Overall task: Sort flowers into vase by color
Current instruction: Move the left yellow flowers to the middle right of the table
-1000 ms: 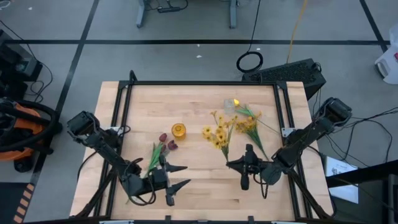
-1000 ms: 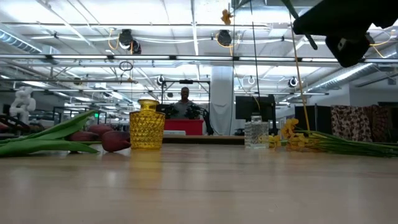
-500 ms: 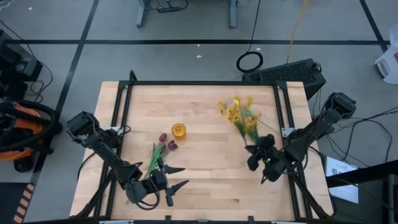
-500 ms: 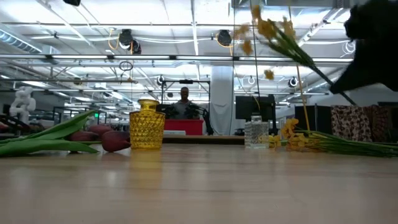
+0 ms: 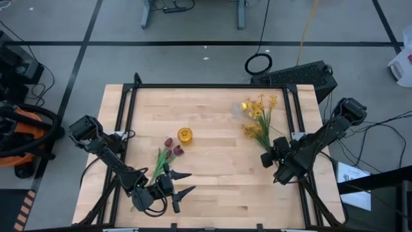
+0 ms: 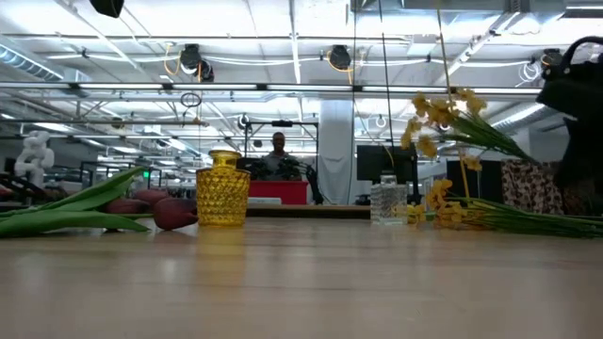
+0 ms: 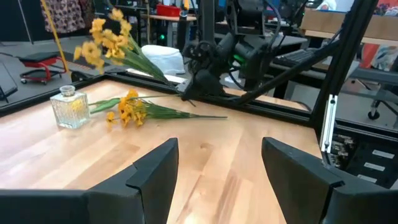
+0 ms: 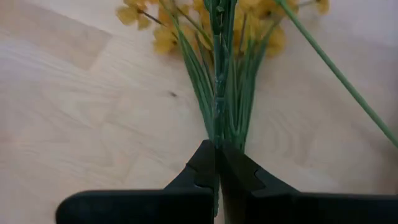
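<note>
High view: right gripper (image 5: 270,156) sits right of centre, near the table's (image 5: 212,187) right edge, clamped on the stem end of a yellow blossom spray (image 5: 259,107) whose heads reach toward the upper right of the tabletop. A second yellow spray (image 5: 253,131) lies just below it. The clear glass vase (image 5: 237,110) is faint, just left of the raised spray's heads. The yellow vase (image 5: 185,135) stands upright at centre. Dark red tulips (image 5: 172,147) lie lower left of it, stems running down toward the left gripper (image 5: 184,183), which is at lower centre-left with jaws apart and empty.

Low view: yellow vase (image 6: 223,188) upright at left of centre, tulips (image 6: 141,203) flat on the wood to its left. Clear vase (image 6: 386,200) right of centre. Held spray (image 6: 443,115) is up off the table at upper right, tilted; the other spray (image 6: 471,215) lies flat below it. A person (image 6: 279,158) shows far behind.

Left wrist view: own fingers (image 7: 155,177) spread wide, nothing between them. Clear vase (image 7: 69,108) at left, flat spray (image 7: 132,109) beside it, raised spray (image 7: 111,41) held by the right gripper (image 7: 200,81).

Right wrist view: fingers (image 8: 198,171) pressed together on one green stem (image 8: 216,68), with the other spray (image 8: 186,31) on the wood beneath.
</note>
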Tool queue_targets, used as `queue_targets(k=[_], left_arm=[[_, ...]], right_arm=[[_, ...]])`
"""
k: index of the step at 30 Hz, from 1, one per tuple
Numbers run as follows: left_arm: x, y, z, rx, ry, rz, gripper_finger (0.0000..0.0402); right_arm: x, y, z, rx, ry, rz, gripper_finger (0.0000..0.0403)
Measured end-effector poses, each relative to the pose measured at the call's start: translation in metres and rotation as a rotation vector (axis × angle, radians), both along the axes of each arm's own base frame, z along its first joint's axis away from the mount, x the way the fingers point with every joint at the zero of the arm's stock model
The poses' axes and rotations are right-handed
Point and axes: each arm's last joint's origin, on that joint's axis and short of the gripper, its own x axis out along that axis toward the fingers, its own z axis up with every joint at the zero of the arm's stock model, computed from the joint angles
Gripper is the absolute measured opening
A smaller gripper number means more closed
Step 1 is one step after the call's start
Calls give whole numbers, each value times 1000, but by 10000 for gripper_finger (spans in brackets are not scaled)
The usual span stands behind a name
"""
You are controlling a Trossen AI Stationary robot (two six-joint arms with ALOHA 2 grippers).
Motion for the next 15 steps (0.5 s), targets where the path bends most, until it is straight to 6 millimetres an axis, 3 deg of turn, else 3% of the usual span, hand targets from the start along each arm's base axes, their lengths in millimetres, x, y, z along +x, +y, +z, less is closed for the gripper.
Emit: queue_targets(k=[10, 15], left_arm=[[0, 0, 0, 2, 2, -1, 238], [0, 0, -2, -7, 11, 2, 238]], right_arm=[[8, 10, -27, -9, 109, -58, 1], [9, 11, -37, -27, 108, -161, 29]])
